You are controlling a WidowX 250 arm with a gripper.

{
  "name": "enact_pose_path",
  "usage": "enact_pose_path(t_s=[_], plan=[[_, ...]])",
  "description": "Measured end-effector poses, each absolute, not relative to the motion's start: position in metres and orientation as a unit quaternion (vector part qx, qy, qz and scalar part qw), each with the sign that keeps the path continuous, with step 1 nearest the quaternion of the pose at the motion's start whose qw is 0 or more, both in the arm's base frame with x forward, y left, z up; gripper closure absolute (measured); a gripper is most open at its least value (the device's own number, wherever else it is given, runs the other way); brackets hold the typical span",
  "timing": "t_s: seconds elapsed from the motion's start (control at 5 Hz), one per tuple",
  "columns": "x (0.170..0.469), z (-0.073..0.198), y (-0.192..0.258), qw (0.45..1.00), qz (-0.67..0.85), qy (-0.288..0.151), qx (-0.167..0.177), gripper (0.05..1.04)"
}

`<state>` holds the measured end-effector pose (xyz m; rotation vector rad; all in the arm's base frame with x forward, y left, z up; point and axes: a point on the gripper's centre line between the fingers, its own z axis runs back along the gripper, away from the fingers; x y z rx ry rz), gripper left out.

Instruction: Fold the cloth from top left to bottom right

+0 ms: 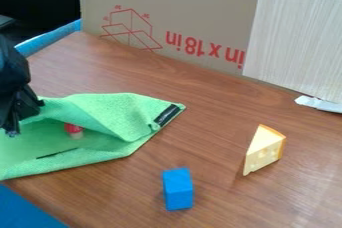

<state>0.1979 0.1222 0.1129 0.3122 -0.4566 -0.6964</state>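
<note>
- Green cloth [123, 114], one, the item to be folded: spread on the wooden table [120, 199], its far side raised in a loose flap, its near side lying fairly flat.
- Dark label strip [167, 115], one: at the cloth's right-hand corner.
- Black two-finger gripper [25, 117], one: over the cloth's left part, close against the flap. Whether it is parted, closed or clamped on fabric, I cannot tell from where I stand.
- Small red-topped piece with a pale base [74, 131], one: on the cloth, in the hollow just below the flap.
- Blue block [178, 189], one: nearer me than the cloth, apart from its lower right edge.
- Toy cheese wedge [264, 151], one: well to the right of the cloth.
- Cardboard panel [167, 7], one: standing beyond the cloth.
- Hazard, first: the red-topped piece could be trapped as the flap comes over, leaving a lump, or be rolled off by the fabric.
- Hazard, second: a poor hold on the thin edge would let the flap slip and slump back, leaving the fold short of the bottom right.
- Hazard, third: a low, hard pull could drag the whole cloth instead of folding it, bunching the near layer and nudging the blue block.
</note>
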Motion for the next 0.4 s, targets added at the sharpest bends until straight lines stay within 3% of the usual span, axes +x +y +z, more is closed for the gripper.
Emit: enact_pose_path(t_s=[0.4], plan=[[0.2048, 0.1092, 0.1285, 0.925, -0.334, -0.161, 0.088, 0.314]])
